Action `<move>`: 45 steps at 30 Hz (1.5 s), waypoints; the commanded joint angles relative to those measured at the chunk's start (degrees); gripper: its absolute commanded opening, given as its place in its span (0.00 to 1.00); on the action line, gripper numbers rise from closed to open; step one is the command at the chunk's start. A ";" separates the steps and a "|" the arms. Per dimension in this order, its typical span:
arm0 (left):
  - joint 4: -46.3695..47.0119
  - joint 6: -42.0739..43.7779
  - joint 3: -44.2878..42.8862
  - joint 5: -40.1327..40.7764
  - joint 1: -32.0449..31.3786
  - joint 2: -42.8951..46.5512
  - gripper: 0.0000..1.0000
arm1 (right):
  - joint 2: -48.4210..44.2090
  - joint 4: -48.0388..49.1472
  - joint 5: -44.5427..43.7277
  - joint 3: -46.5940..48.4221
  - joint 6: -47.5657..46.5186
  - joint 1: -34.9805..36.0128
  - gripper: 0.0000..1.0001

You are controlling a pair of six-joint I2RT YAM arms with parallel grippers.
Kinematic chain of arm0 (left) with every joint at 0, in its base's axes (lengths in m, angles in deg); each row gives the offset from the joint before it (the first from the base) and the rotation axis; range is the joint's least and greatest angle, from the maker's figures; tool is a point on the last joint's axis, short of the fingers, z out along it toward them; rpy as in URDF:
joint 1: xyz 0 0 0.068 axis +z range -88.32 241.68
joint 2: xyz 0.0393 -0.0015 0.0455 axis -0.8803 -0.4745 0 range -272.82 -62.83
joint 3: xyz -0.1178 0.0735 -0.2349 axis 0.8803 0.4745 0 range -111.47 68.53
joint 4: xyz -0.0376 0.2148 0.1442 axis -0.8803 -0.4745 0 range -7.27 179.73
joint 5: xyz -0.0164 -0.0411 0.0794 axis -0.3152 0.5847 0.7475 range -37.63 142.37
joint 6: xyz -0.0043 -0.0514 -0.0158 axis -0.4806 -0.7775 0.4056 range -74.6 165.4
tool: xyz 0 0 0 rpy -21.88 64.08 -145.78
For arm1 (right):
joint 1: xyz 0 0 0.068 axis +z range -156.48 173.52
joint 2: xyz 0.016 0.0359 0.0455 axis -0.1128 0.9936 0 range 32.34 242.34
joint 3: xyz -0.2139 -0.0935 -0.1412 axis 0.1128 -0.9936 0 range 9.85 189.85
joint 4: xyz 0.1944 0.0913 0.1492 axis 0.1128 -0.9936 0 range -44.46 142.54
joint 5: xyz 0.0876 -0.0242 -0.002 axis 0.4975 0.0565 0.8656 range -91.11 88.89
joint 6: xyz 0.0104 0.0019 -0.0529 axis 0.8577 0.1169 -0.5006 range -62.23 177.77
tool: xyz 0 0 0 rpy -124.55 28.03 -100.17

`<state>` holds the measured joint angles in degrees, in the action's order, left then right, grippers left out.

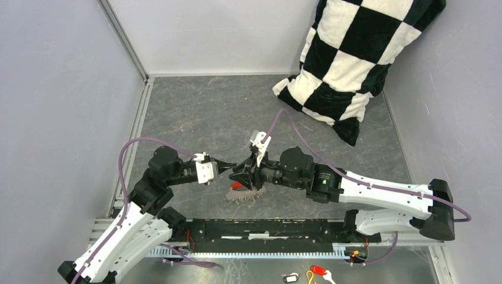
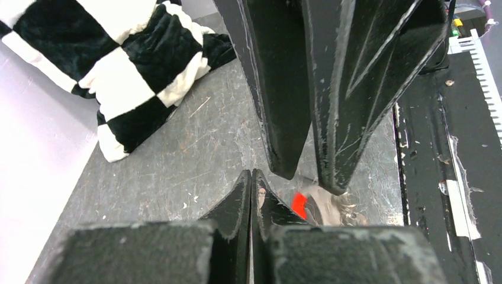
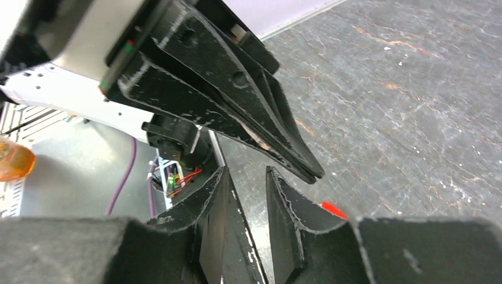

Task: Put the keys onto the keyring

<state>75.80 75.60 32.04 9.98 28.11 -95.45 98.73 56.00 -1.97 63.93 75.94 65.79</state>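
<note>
Counted one red key (image 1: 237,185) against one silvery, tangled keyring (image 1: 245,195) near desk (image 1: 195,112) front edge. Found left gripper (image 2: 251,177) pinched closed, empty; right gripper (image 3: 246,171) partly parted, empty.

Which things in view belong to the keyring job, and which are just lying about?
Job: red key, silvery keyring beside it; left gripper, shut, and right gripper, open, above them. Other keys cannot be made out.
Lying about: checkered pillow at the far right; red tag with yellow loop and black-framed white tag behind the arm bases.
</note>
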 commanded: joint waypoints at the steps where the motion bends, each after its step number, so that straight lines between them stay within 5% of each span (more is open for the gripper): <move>1: 3.09 -3.37 -1.08 -1.47 -0.10 0.19 0.02 | -0.54 -0.89 3.58 4.45 0.30 -0.42 0.35; 9: 1.26 -2.30 0.37 -1.54 -0.15 0.29 0.02 | -4.54 -8.50 1.84 3.34 -0.26 -4.18 0.39; 12: -0.64 -0.06 0.95 -3.41 -0.11 -0.72 0.03 | -7.83 -11.73 1.22 -2.13 0.50 -7.56 0.47; 18: -4.14 2.82 0.18 -7.22 -0.10 -4.81 0.21 | -13.08 -14.83 -1.24 -17.67 0.47 -11.27 0.61; 27: -5.41 2.90 -1.21 -7.74 -0.10 -5.37 0.23 | -10.65 -11.75 -2.87 -29.32 -7.91 -11.33 0.85; 37: -5.53 2.30 -1.56 -7.36 -0.12 -4.36 0.22 | -2.75 -7.49 -2.89 -29.12 -10.89 -11.28 0.74; 45: -5.49 1.72 -1.87 -6.20 -0.11 -4.01 0.21 | 0.54 -3.97 -0.12 -29.03 -12.68 -11.28 0.39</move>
<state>70.01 77.39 32.52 3.86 28.11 -99.93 98.16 47.87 -3.70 34.07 64.99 54.51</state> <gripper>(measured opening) 0.215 0.466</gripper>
